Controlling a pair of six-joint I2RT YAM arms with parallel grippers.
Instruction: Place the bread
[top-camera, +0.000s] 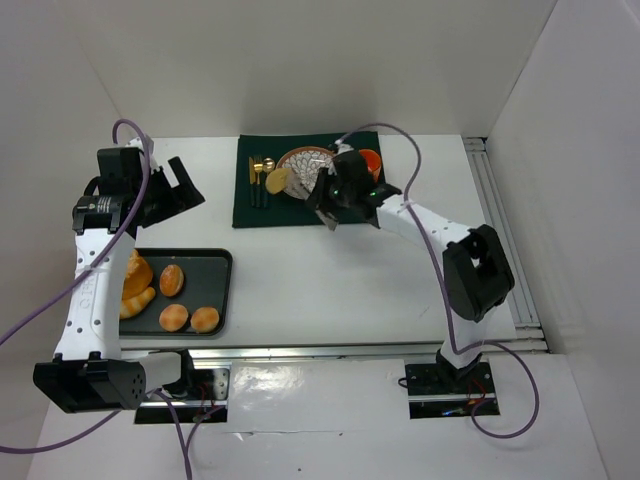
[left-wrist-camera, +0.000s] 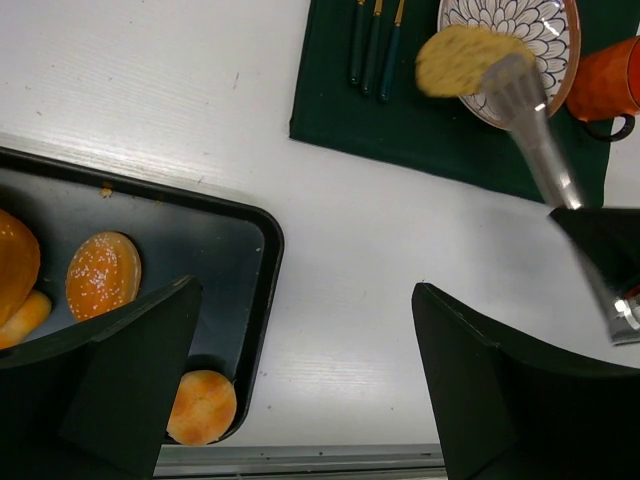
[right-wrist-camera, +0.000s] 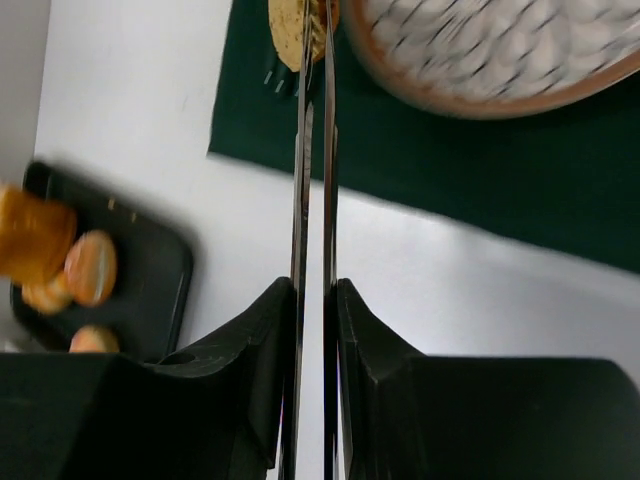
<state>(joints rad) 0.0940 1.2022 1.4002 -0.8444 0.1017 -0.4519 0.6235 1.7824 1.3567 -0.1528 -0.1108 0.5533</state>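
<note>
**Bread slice held in tongs at the plate's left rim**

The right jaws are clamped together on the handle end of a pair of metal tongs (top-camera: 303, 190). In the right wrist view the two tong blades (right-wrist-camera: 301, 180) run almost touching out from between the jaws. At their tips the tongs pinch a round, flat slice of bread (top-camera: 277, 181). The slice sits over the green mat (top-camera: 250, 210) at the far middle of the bench (top-camera: 330, 280). It lies between the cutlery (top-camera: 260, 178) on the mat's left side and the patterned plate (top-camera: 305, 160). In the left wrist view the slice (left-wrist-camera: 462, 60) overlaps the plate's left rim (left-wrist-camera: 520, 20). Whether it rests on the rim or hangs just above it cannot be told. An orange cup (top-camera: 370, 160) stands on the mat just to the right of the plate.

The left jaws stand wide apart, holding nothing, over the bench just beyond the far edge of the black tray (top-camera: 205, 270). The tray sits at the near left of the bench. It carries three round buns (top-camera: 172, 279) towards its right half and larger golden pastries (top-camera: 133, 275) at its left end, partly hidden by the left arm (top-camera: 95, 270).
</note>
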